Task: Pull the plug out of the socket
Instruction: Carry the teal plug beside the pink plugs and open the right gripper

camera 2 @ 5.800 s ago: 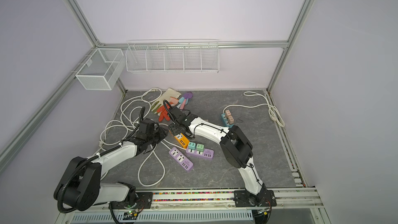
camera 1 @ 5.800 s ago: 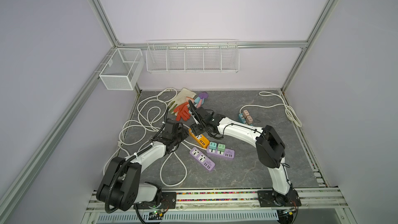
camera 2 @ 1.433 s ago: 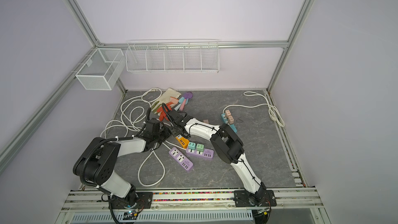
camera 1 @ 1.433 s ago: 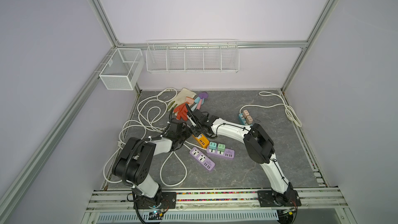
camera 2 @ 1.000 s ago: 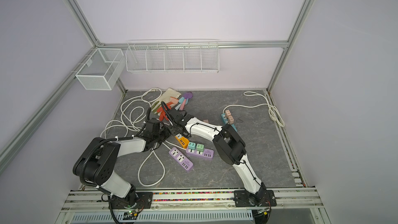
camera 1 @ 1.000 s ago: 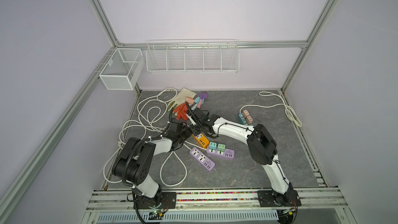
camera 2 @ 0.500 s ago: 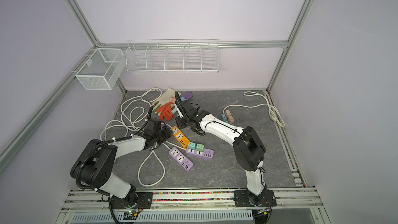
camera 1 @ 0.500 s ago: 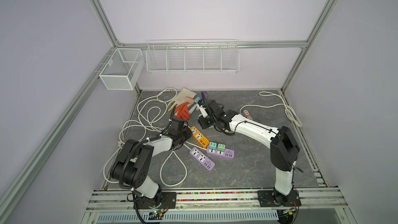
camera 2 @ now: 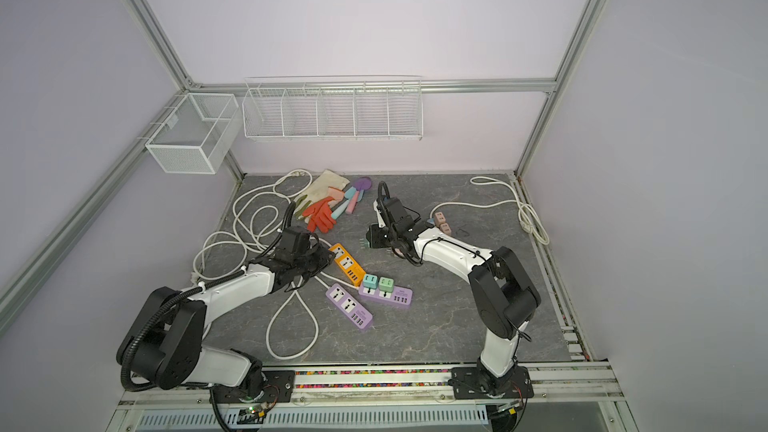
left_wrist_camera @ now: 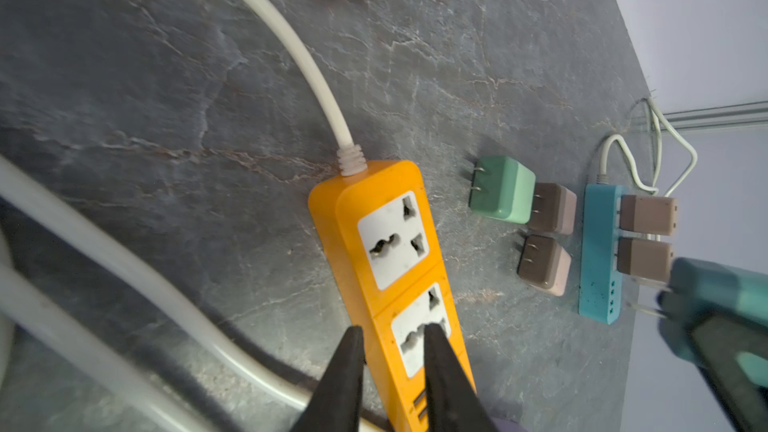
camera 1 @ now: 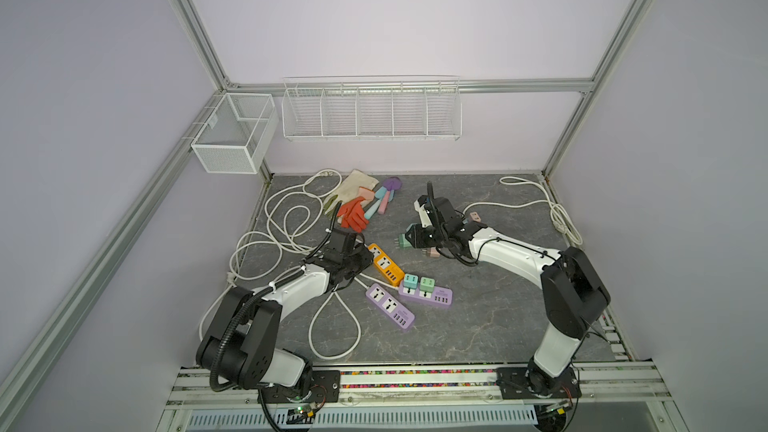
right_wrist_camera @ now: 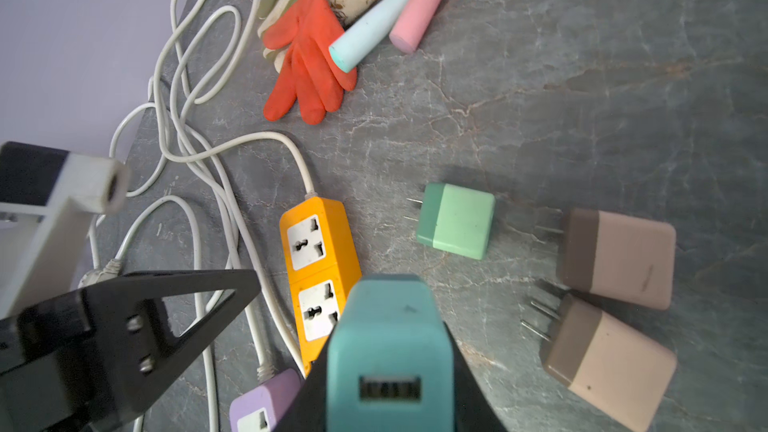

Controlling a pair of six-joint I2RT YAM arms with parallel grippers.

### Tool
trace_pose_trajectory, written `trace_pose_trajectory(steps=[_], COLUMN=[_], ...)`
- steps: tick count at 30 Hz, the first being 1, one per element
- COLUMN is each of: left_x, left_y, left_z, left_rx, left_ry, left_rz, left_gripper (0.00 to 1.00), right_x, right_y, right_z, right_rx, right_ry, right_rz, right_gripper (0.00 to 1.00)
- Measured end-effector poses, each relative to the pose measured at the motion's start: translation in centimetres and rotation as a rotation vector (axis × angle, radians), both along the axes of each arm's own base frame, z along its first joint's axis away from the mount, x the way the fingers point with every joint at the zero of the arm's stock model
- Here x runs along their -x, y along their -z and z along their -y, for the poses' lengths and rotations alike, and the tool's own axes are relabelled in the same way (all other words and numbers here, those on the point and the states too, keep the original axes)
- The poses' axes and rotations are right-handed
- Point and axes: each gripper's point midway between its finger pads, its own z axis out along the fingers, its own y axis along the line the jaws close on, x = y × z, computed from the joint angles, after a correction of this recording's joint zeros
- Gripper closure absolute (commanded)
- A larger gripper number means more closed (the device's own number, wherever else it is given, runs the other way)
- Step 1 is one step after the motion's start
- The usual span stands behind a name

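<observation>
Teal plug (right_wrist_camera: 388, 326) sits clamped between the fingers of the right end effector (camera 1: 410, 238), with its two bare prongs pointing out into the air (they show, blurred, in the left wrist view). In both top views it is off to the right of the orange power strip (camera 1: 384, 265), held apart from it over the grey counter (camera 1: 478, 326). Both sockets on the orange strip are empty. The left end effector (left_wrist_camera: 392, 329) is in the air to the left of that strip. Both black fingers are short of the strip, with a narrow gap between them. They do not pinch the strip. A green plug (right_wrist_camera: 455, 222) and two brown plugs (right_wrist_camera: 619, 257) lie loose on the counter near the held one. A blue strip (left_wrist_camera: 600, 251) beyond them carries two more brown plugs.
</observation>
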Motion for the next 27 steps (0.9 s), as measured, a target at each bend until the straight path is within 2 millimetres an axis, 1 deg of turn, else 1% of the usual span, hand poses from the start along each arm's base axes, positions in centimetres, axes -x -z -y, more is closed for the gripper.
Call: trace_pose_trajectory(steps=[4, 7, 12, 17, 21, 24, 27], left_x=[0.3, 0.9, 1.8, 2.5, 2.9, 3.3, 3.7], left_y=[-1.2, -1.6, -1.3, -1.2, -1.4, -1.2, -1.1], left_z=[0.3, 0.4, 0.5, 1.1, 1.6, 2.0, 2.3], left_rx=[0.014, 0.017, 0.014, 0.005, 0.003, -0.002, -0.007], left_ry=[0.01, 0.014, 0.014, 0.026, 0.03, 0.035, 0.042], left_rz=[0.031, 0.044, 0.04, 0.046, 0.053, 0.051, 0.05], left_gripper=[0.7, 0.69, 0.68, 0.68, 0.67, 0.67, 0.66], right_x=[0.6, 0.9, 1.1, 0.7, 0.5, 0.4, 0.4], right_y=[1.2, 1.7, 2.1, 2.4, 3.5, 4.4, 5.0], right_z=[0.1, -0.1, -0.3, -0.9, -1.2, -1.2, -1.3], right_rx=[-0.03, -0.058, -0.101, -0.134, -0.142, -0.136, -0.133], right_ry=[0.012, 0.019, 0.032, 0.041, 0.05, 0.057, 0.061], right_rz=[-0.039, -0.055, -0.07, -0.072, -0.087, -0.102, -0.11], right_gripper=[0.93, 0.93, 0.94, 0.93, 0.93, 0.93, 0.93])
